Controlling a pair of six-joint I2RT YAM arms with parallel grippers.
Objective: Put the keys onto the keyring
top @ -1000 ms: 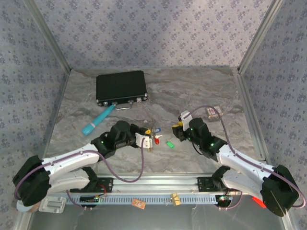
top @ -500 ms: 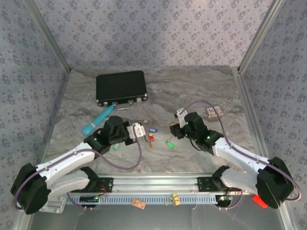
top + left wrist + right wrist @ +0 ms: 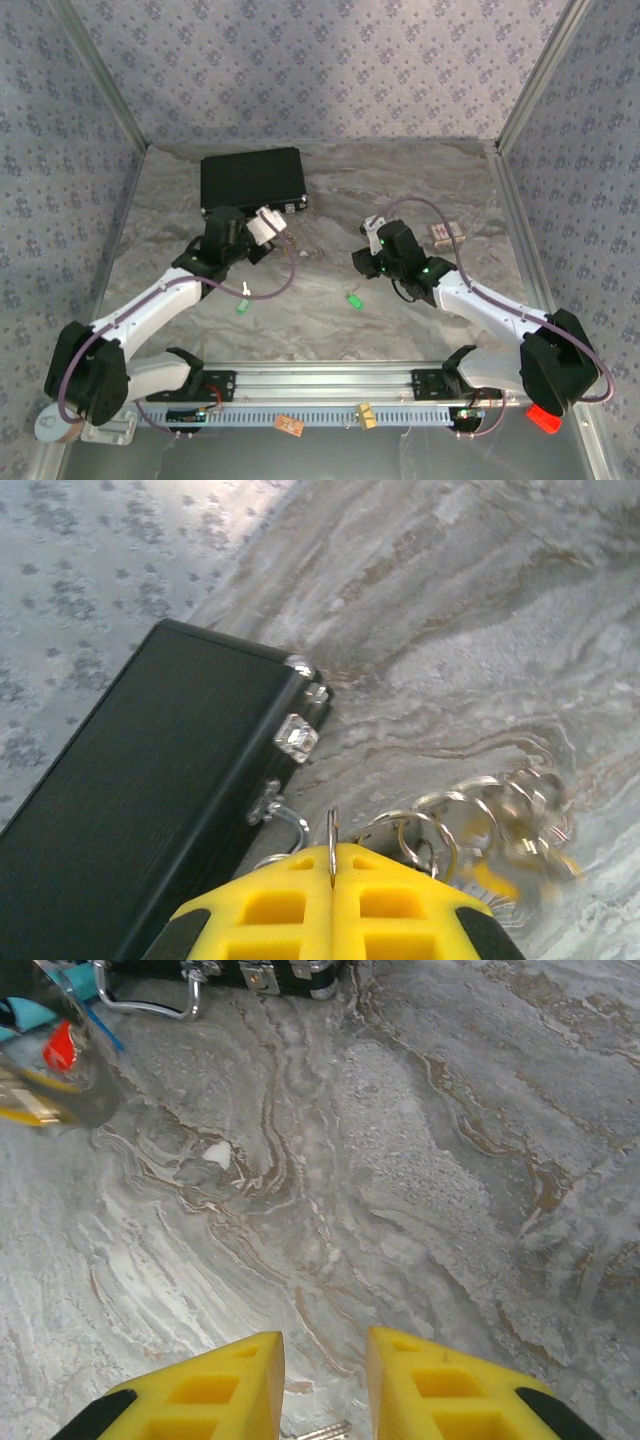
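Note:
My left gripper (image 3: pixel 264 226) is by the near edge of the black case (image 3: pixel 250 180), shut on the thin wire of the keyring (image 3: pixel 332 842). To the right of the jaws, small silvery rings (image 3: pixel 470 815) hang from it with a blurred yellow key (image 3: pixel 510 878). The right wrist view shows the same bunch blurred, with a red key (image 3: pixel 60 1048). Two green keys lie on the table, one (image 3: pixel 352 299) near the middle and one (image 3: pixel 242 303) under the left arm. My right gripper (image 3: pixel 366 257) is open over bare table, its yellow fingers (image 3: pixel 210 1390) well apart.
The case's metal handle (image 3: pixel 288 818) and latch (image 3: pixel 296 737) sit just beyond my left jaws. A teal tube (image 3: pixel 22 1012) shows at the right wrist view's upper left. A small card-like packet (image 3: pixel 447 233) lies at the right. Patterned walls enclose the marbled table (image 3: pixel 420 180).
My left gripper has swung away from the table's middle to the black case, taking the keyring and the red, blue and yellow keys along. The right gripper has moved slightly forward and to the left.

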